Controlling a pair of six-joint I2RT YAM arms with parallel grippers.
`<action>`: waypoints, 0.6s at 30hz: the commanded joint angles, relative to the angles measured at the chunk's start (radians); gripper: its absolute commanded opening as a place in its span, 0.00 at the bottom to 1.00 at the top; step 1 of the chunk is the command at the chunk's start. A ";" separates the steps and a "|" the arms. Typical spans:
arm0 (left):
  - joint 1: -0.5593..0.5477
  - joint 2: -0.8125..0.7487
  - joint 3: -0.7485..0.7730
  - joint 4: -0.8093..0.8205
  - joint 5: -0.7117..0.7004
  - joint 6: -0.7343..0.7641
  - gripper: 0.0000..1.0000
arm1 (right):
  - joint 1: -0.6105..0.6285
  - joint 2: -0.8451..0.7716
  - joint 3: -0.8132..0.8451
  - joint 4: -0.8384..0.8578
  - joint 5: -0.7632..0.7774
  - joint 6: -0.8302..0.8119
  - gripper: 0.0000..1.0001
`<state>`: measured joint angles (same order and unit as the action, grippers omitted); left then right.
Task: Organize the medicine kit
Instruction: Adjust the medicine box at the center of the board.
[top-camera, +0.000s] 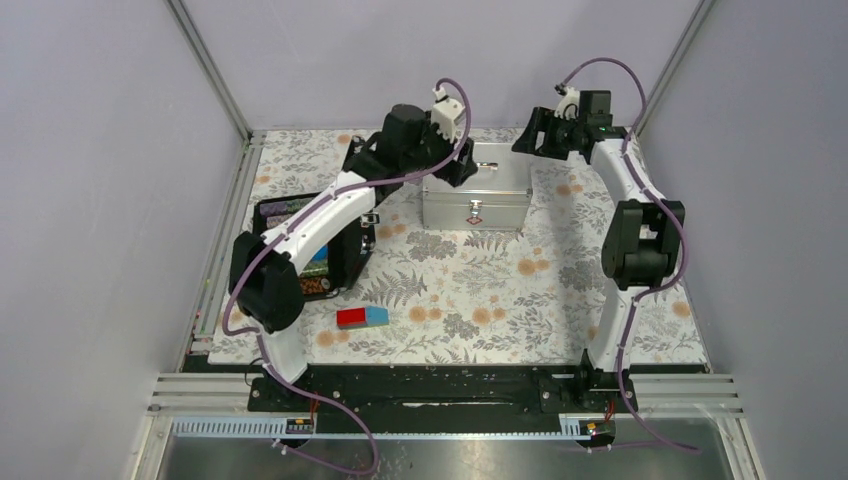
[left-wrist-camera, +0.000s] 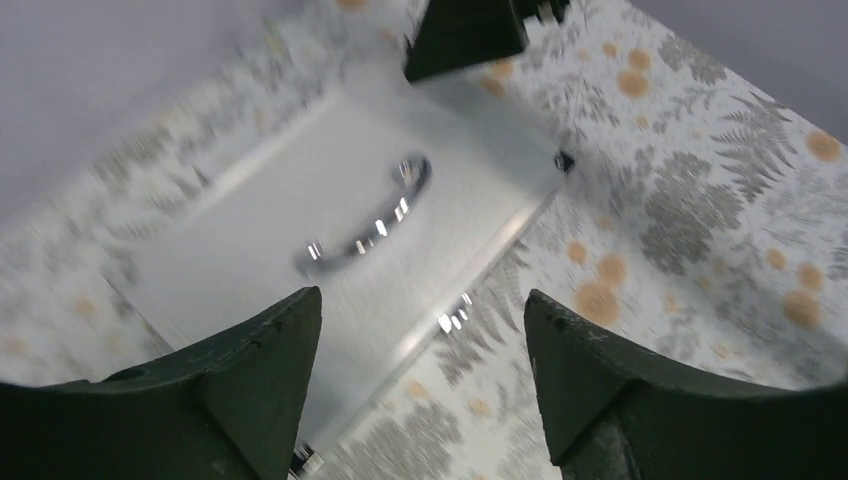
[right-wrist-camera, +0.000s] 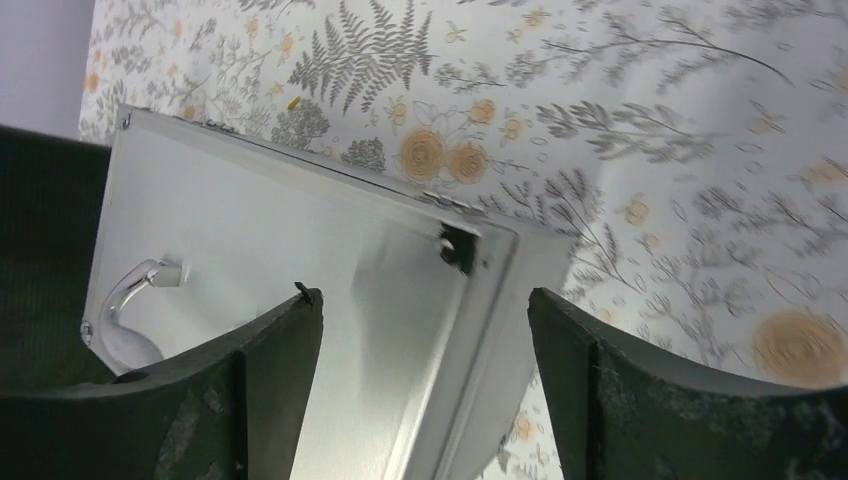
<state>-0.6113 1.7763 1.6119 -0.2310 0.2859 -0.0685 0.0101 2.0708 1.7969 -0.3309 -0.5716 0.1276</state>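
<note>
The medicine kit (top-camera: 476, 197) is a grey metal box, lid shut, at the back middle of the floral cloth, with a small red mark on its front. My left gripper (top-camera: 458, 168) hovers open over the kit's left end. In the left wrist view the left gripper (left-wrist-camera: 423, 310) stands over the lid's (left-wrist-camera: 300, 190) front edge, with the loop handle (left-wrist-camera: 365, 215) beyond and nothing between its fingers. My right gripper (top-camera: 528, 140) hangs open at the kit's back right corner. In the right wrist view the right gripper (right-wrist-camera: 425, 310) straddles the lid's (right-wrist-camera: 300, 230) right edge without touching it.
An open black case (top-camera: 340, 262) with colourful contents lies at the left, partly under my left arm. A small red and blue box (top-camera: 362, 317) rests on the cloth near the front. Grey walls and metal rails enclose the table.
</note>
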 joint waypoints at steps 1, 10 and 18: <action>0.004 0.108 0.184 -0.016 0.075 0.356 0.72 | -0.067 -0.182 -0.015 -0.056 0.093 0.076 0.81; 0.030 0.189 0.242 -0.015 0.109 0.494 0.76 | -0.075 -0.524 -0.470 -0.105 -0.167 0.257 0.78; 0.130 0.345 0.424 0.111 0.106 -0.047 0.84 | 0.066 -0.640 -0.901 0.391 -0.219 0.435 0.85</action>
<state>-0.5350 2.0987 1.9583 -0.2527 0.3923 0.1356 0.0147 1.4231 1.0084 -0.2584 -0.7315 0.4183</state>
